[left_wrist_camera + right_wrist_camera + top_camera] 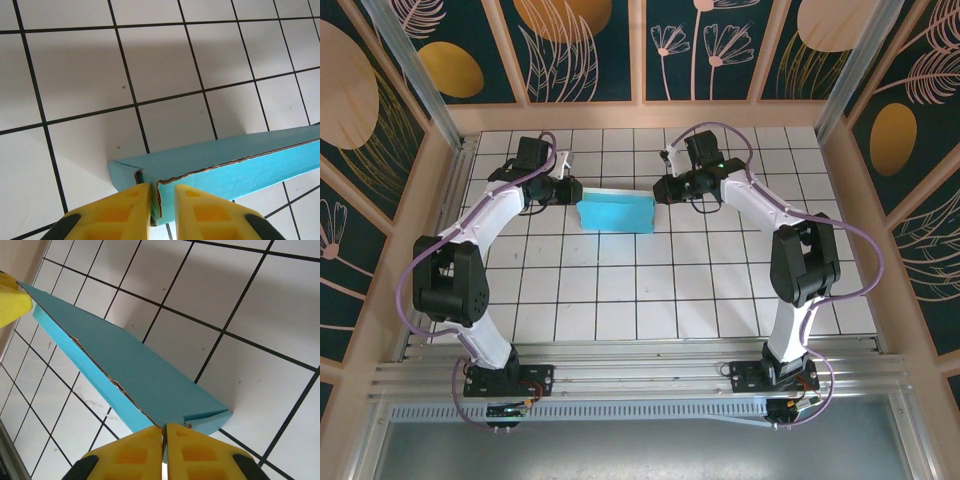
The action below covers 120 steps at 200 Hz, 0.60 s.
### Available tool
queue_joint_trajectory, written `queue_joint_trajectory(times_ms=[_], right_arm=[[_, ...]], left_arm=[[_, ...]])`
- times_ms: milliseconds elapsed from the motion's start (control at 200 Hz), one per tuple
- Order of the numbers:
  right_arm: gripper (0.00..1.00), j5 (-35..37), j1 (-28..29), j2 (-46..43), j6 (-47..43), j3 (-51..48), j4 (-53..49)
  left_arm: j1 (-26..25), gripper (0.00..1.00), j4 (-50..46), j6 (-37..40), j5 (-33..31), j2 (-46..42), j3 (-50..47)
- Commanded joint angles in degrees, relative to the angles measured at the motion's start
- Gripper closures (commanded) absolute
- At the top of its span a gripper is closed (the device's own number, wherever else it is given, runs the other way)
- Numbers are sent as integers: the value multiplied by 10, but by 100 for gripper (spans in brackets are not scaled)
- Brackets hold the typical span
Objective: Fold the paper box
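Note:
The paper box (pixel 615 213) is a long, light blue folded shape hanging between the two arms at the back middle of the tiled table, casting a shadow on the tiles. My left gripper (pixel 572 190) is closing on its left end. In the left wrist view the yellow fingers (pixel 125 210) stand a little apart around the end wall of the box (pixel 235 165), my left gripper (pixel 162 200) still closing on it. My right gripper (pixel 658 188) holds the right end. In the right wrist view my right gripper (pixel 164 440) is clamped tight on a thin edge of the box (pixel 135 370).
White tiles with black lines cover the table (pixel 670 290). Wooden walls (pixel 840 180) enclose the left, right and back sides. An aluminium rail (pixel 640 375) carrying both arm bases runs along the near edge.

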Motion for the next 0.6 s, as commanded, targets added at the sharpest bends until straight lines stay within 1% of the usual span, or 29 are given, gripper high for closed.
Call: queue_joint_trajectory(times_ms=[0,90,180,420,596], right_arm=[[91,0,9,11,21,12,-1],[93,5,10,9,43,7,4],[94,9,11,6,71,-4,14],[92,35,19,4,135,-19,42],[90,49,25,5,154,-30,58]], left_arm=[[1,81,-24,-9,0,5,2],[1,82,-22,-9,1,3,-3],[0,85,-17,-10,2,0,-5],[0,86,-10,-14,15,-2,-10],[0,87,-9,-14,17,-2,-14]])
